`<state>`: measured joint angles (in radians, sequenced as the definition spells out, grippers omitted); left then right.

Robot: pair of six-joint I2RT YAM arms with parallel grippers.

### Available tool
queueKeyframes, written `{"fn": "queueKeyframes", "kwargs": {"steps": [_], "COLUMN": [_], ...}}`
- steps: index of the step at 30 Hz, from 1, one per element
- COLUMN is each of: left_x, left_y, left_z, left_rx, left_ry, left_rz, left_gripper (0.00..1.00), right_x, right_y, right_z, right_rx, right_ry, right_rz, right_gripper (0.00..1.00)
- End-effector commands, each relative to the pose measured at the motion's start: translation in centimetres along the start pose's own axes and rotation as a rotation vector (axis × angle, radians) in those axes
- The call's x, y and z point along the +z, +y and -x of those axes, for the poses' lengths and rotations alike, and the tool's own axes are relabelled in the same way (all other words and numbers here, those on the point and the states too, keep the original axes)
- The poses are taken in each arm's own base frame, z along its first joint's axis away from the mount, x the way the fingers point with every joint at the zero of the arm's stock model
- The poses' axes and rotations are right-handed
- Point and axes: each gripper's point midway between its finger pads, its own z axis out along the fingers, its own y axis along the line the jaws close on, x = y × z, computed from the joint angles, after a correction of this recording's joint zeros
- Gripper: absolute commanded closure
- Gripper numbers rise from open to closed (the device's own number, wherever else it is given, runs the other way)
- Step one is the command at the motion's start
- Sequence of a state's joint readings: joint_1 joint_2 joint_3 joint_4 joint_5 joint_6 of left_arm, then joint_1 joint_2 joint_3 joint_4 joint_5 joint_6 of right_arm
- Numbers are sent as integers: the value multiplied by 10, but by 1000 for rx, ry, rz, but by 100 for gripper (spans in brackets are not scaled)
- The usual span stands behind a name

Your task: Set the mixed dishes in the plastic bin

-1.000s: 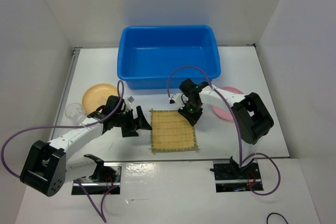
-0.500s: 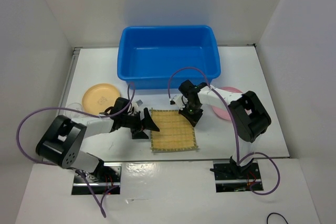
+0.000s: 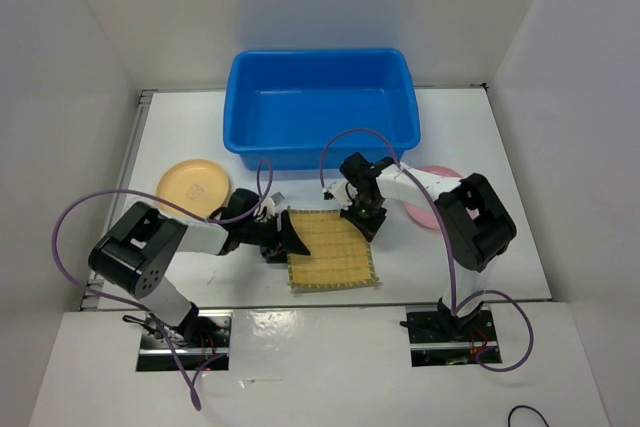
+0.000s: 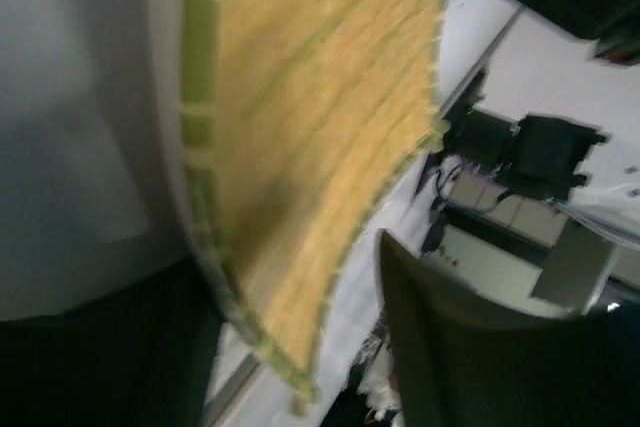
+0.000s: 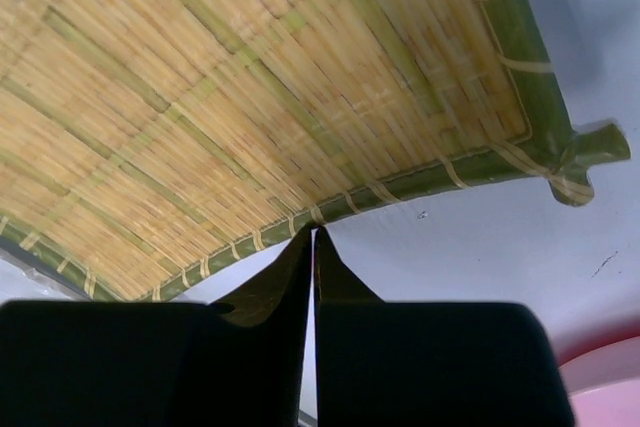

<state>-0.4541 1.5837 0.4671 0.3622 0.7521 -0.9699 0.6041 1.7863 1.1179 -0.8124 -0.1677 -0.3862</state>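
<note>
The yellowish bamboo mat (image 3: 332, 250) lies on the white table in front of the blue plastic bin (image 3: 320, 107). My left gripper (image 3: 290, 240) is open at the mat's left edge. In the left wrist view the mat's (image 4: 310, 97) edge lies between its fingers (image 4: 290, 317). My right gripper (image 3: 365, 222) is shut, and its tips (image 5: 313, 237) touch the green border of the mat (image 5: 250, 97) on its far right side. The tan-orange plate (image 3: 192, 185) lies at the left. The pink plate (image 3: 432, 199) lies at the right, half hidden by the right arm. The clear cups are hidden.
The bin stands empty at the back middle. White walls close in the table on the left, right and back. The pink plate's rim (image 5: 610, 387) shows at the lower right corner of the right wrist view.
My left arm has swung in to the right and its open gripper has come to the mat's left edge. The right gripper has hardly moved.
</note>
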Motion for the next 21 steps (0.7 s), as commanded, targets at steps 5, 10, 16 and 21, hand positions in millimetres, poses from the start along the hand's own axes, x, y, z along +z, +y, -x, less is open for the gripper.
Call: {"fn": "queueKeyframes", "kwargs": {"steps": [5,10,16,21], "left_x": [13,2,-27,-47], "left_y": [0,-22,-73,-118], "left_z": [-5,2,7,6], "left_rx": [38,133,223,253], "left_ry": [48,30,12,52], "left_rz": [16,95,102,48], "left_gripper": [83,89,94,100], "right_x": [12,-12,-107,-172], "right_y": [-4,-4,-24,-82], "right_z": [4,10,26,0], "right_rx": [-10,12,124,329], "right_ry": [-12,-79,-280,-452], "right_rz": [-28,-73,-199,-235], "right_gripper": [95,98,100,100]}}
